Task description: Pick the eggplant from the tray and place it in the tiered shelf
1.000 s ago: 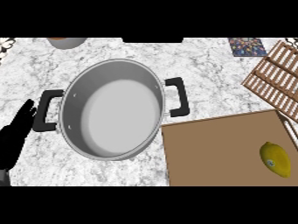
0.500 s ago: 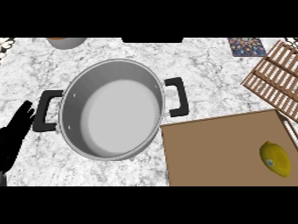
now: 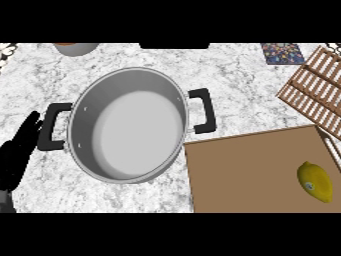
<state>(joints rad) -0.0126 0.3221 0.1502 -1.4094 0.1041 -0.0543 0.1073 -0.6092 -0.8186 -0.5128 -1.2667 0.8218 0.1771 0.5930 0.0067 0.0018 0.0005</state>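
Left hand: a black hand (image 3: pixel 10 155) was seen at the view's left edge, fingers straight and spread apart, pointing up, nothing held, just beside the pot's left handle.
Right hand: was not shown in the view.
Task's thing: a yellow, lemon-like fruit (image 3: pixel 317 181) was seen lying on the brown tray (image 3: pixel 247 175), near its right edge; no purple eggplant was made out.
Tiered shelf: a wooden slatted shelf (image 3: pixel 328 95) was placed at the upper right, beside the tray.
Pot: a grey pot (image 3: pixel 129 125) with black handles was set on the marble counter (image 3: pixel 232 65), left of the tray.
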